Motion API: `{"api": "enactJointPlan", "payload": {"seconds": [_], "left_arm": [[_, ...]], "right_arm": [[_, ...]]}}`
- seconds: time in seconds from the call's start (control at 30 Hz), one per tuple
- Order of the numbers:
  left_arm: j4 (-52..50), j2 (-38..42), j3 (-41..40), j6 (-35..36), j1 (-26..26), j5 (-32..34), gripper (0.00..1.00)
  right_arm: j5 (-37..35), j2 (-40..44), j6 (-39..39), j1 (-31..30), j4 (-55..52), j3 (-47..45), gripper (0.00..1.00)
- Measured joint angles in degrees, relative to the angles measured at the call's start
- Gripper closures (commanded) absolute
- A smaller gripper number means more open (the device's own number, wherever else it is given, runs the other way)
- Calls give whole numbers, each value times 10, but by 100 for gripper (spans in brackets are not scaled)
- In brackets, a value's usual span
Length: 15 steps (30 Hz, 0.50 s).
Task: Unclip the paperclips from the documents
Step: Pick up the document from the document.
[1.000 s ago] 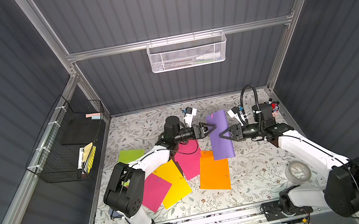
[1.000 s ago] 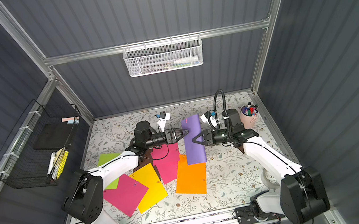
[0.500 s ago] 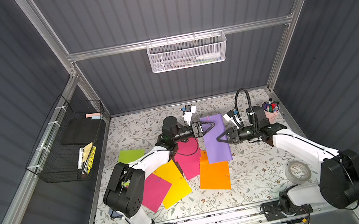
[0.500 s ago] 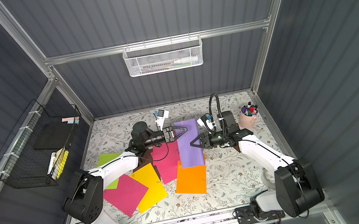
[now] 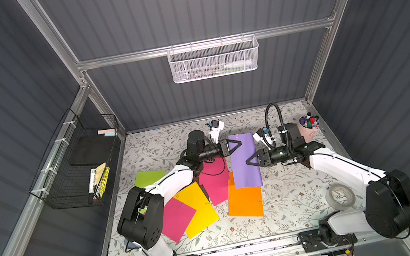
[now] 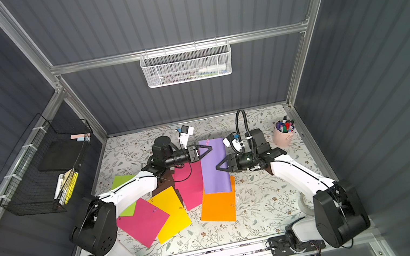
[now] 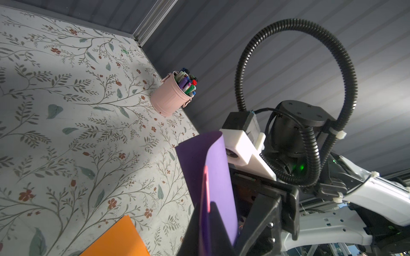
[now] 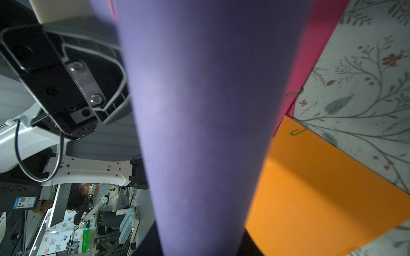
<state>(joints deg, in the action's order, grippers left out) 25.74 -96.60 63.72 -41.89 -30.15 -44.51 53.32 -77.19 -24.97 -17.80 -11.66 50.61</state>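
1. A pink paperclip (image 5: 236,137) sits on the far short edge of a purple sheet (image 5: 245,167), close to that edge's left corner.
2. The purple sheet is held up lengthwise above the far middle of the floral table (image 5: 296,198). Seen from above, its near end overlaps an orange sheet (image 5: 244,201), and its left side overlaps a magenta sheet (image 5: 215,184). In the left wrist view, its far end curls.
3. The left gripper (image 5: 240,143) has its jaws together, clamped on the purple sheet's far edge right at the end of the pink paperclip. Whether the clip itself is pinched cannot be told.
4. The right gripper (image 5: 247,161) reaches in from the right, its tip at the middle of the purple sheet. Purple paper fills the right wrist view, and these jaws are partly open.
5. A green paperclip (image 8: 292,93) is on the magenta sheet's edge. A second green paperclip (image 8: 298,131) is on the orange sheet's edge.
6. Further left lie a yellow sheet (image 5: 198,209), a second magenta sheet (image 5: 177,219) and a lime green sheet (image 5: 148,178).
7. A pink bucket (image 5: 310,133) of markers stands at the far right corner. A tape roll (image 5: 341,195) lies near the right arm's base.
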Motion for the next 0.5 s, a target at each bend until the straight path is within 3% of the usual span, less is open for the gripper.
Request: {"api": "enactJointPlan", "payload": {"seconds": [0.27, 0.5], "left_arm": [[-87, 28, 17, 73, 0, 24, 100], [-196, 29, 76, 188, 0, 48, 100]], "right_arm": [[-27, 1, 32, 2, -29, 3, 20], [-110, 57, 102, 33, -118, 33, 6]]}}
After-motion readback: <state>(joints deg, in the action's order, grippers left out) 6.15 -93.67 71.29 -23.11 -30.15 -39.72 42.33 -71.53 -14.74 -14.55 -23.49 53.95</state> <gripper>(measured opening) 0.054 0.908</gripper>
